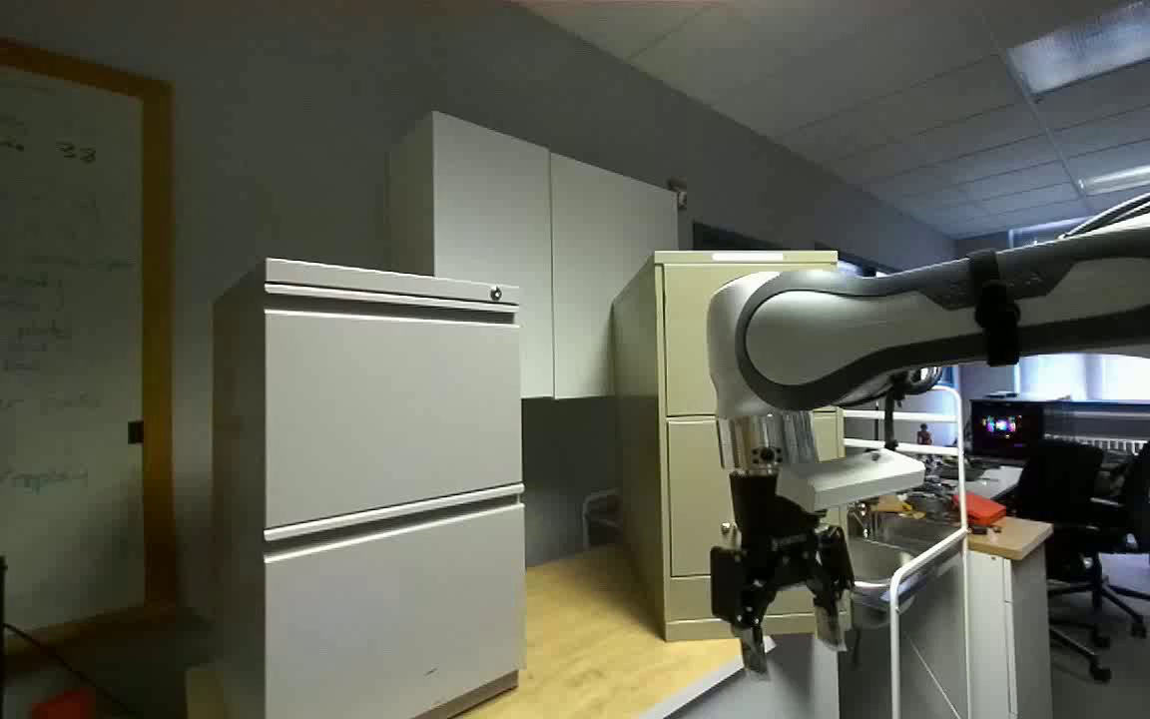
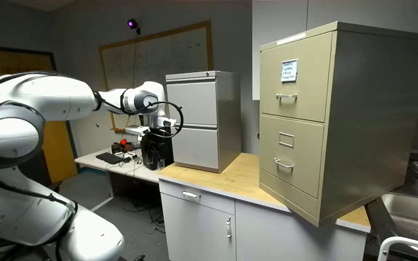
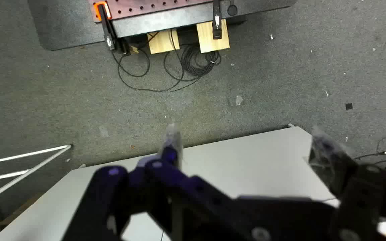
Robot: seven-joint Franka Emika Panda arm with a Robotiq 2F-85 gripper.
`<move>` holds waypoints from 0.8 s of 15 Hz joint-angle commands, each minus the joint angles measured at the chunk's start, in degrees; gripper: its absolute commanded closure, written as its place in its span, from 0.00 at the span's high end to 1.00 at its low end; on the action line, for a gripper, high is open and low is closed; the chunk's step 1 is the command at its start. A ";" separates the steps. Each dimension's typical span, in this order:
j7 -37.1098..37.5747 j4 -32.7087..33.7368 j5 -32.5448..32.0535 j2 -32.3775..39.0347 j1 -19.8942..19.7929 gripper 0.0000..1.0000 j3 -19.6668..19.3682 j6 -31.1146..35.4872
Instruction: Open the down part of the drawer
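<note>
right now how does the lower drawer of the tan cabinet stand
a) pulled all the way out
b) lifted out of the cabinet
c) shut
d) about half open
c, since in an exterior view the front of the lower drawer sits flush in the tan cabinet, in line with the upper drawer above it.

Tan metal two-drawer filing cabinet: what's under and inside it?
The cabinet stands on a light wood-coloured countertop, overhanging its front edge; the surface directly beneath is covered. The upper drawer and lower drawer look shut, hiding any contents.
</note>
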 commanded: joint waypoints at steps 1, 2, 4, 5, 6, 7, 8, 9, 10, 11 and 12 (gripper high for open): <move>0.07 0.20 -0.08 0.08 0.16 1.00 -0.13 -0.06; 0.07 0.24 -0.08 0.06 0.16 1.00 -0.13 -0.05; 0.07 0.27 -0.08 0.00 0.15 1.00 -0.13 -0.05; 0.07 0.27 -0.08 -0.01 0.15 1.00 -0.13 -0.05; 0.07 0.27 -0.08 -0.01 0.15 1.00 -0.13 -0.05; 0.07 0.27 -0.08 -0.02 0.15 1.00 -0.13 -0.05; 0.07 0.27 -0.08 -0.02 0.15 1.00 -0.13 -0.05; 0.07 0.27 -0.08 -0.03 0.15 1.00 -0.13 -0.05; 0.07 0.27 -0.08 -0.04 0.15 1.00 -0.12 -0.05; 0.90 0.42 0.57 0.52 -0.06 1.00 -0.13 0.92; 1.39 1.27 1.43 1.86 -0.27 1.00 -0.36 2.17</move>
